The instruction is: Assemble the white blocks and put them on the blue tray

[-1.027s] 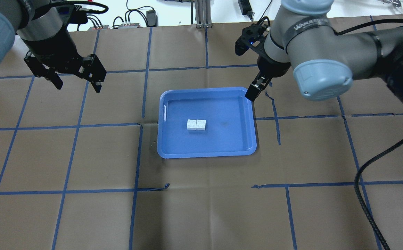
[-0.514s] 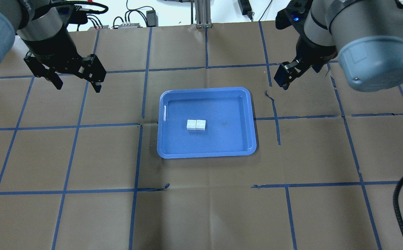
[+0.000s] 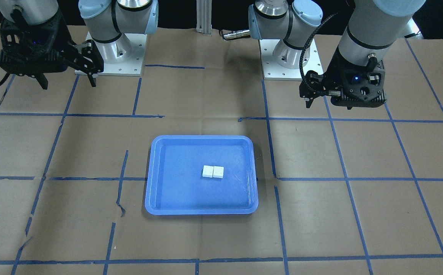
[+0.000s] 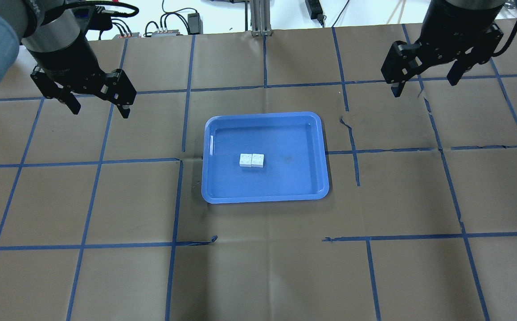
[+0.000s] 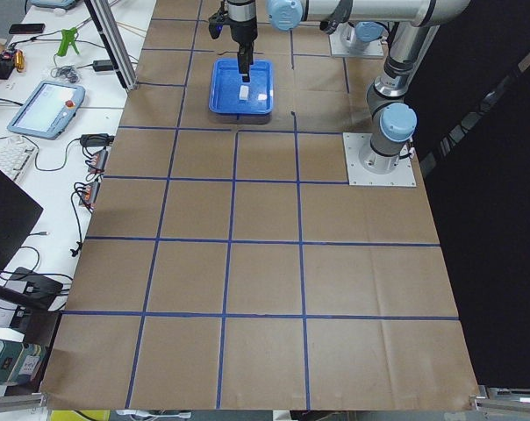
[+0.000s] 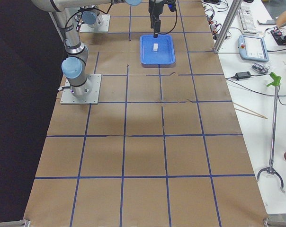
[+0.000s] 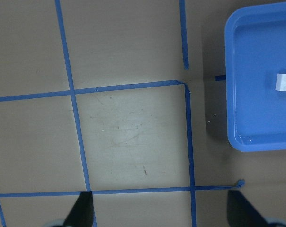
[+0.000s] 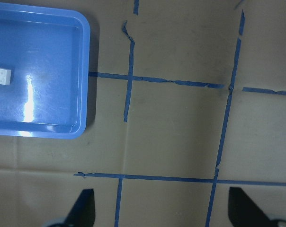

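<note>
Two white blocks (image 4: 252, 160) lie joined side by side in the middle of the blue tray (image 4: 316, 133); they show in the front view (image 3: 213, 171) on the tray (image 3: 156, 152) too. My left gripper (image 4: 99, 106) hangs open and empty above the table, left of the tray; in the front view it (image 3: 343, 104) is at right. My right gripper (image 4: 425, 84) is open and empty, up and right of the tray, and at left in the front view (image 3: 67, 81). The wrist views catch the tray's edges (image 7: 233, 94) (image 8: 84, 71).
Brown paper with blue tape grid lines covers the table (image 4: 258, 249). Cables and power bricks (image 4: 169, 24) lie past the far edge. The arm bases (image 3: 110, 49) stand at the robot's side of the table.
My right arm has swung up and to the right, away from the tray's far right corner. The left arm, the blocks and the tray have not moved.
</note>
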